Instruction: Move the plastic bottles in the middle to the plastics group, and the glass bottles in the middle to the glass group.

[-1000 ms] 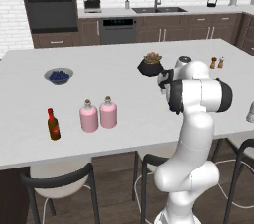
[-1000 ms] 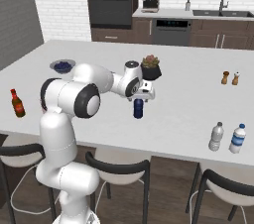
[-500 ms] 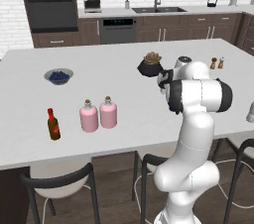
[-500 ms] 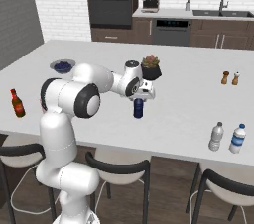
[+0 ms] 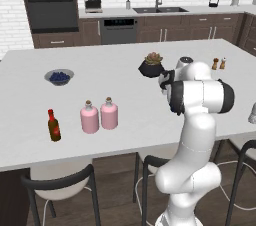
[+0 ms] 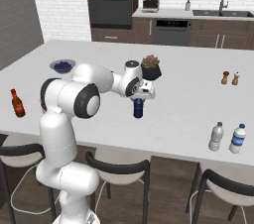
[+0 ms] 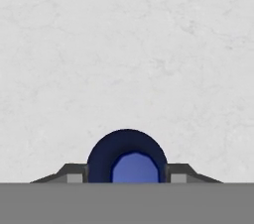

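Gripper [image 6: 139, 94] straight down over dark blue bottle [image 6: 138, 108], mid-counter [image 6: 188, 104], just in front of potted plant [image 6: 150, 67]. In hand view, fingertips [image 7: 74, 177] hug both sides of bottle; contact looks likely, firm grip not confirmable. Top-down approach suits an upright bottle. Plastics group [image 6: 227, 137] waiting at right edge; pink flasks [image 5: 100, 115] together far left beside sauce bottle [image 5: 53, 125].

Bright, even rendered light from overhead; no shadows show under the tabletop [image 5: 125, 60] things. Both base views look slightly soft and pixelated; no glare or edge distortion.
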You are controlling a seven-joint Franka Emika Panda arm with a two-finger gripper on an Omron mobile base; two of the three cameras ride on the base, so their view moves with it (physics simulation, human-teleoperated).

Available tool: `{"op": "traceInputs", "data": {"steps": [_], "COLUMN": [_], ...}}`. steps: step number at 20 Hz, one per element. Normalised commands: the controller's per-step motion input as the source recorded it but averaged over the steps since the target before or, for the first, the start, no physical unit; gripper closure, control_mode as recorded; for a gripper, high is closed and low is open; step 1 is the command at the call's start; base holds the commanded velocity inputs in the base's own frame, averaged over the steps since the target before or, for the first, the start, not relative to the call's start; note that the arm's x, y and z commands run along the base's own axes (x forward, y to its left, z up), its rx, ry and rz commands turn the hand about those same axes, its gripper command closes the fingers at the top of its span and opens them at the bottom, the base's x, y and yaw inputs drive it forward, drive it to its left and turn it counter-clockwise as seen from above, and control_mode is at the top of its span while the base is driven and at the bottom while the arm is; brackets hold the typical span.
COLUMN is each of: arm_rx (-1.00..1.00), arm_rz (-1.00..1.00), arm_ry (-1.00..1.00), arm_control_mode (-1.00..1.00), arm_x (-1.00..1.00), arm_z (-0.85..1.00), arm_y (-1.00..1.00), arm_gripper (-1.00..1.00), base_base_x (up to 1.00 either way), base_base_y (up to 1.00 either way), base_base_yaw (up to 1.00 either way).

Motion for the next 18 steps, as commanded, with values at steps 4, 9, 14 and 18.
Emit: {"op": "traceInputs", "data": {"steps": [4,9,14,18], "arm_rx": [0.00,0.00,0.00,0.00], "arm_rz": [-0.08,-0.20,-0.26,-0.29], "arm_ry": [-0.11,-0.05,0.00,0.00], "arm_control_mode": [-1.00,-1.00,-1.00,-1.00], "arm_x": [-0.31,-0.56,-0.38,-0.12], "arm_z": [0.05,0.21,0.34,0.38], "arm_y": [-0.12,-0.40,-0.63,-0.61], "arm_gripper": [1.00,1.00,1.00,1.00], "base_base_x": [0.00,0.00,0.00,0.00], "base_base_y": [0.00,0.00,0.00,0.00], "base_base_yaw": [0.00,0.00,0.00,0.00]}}
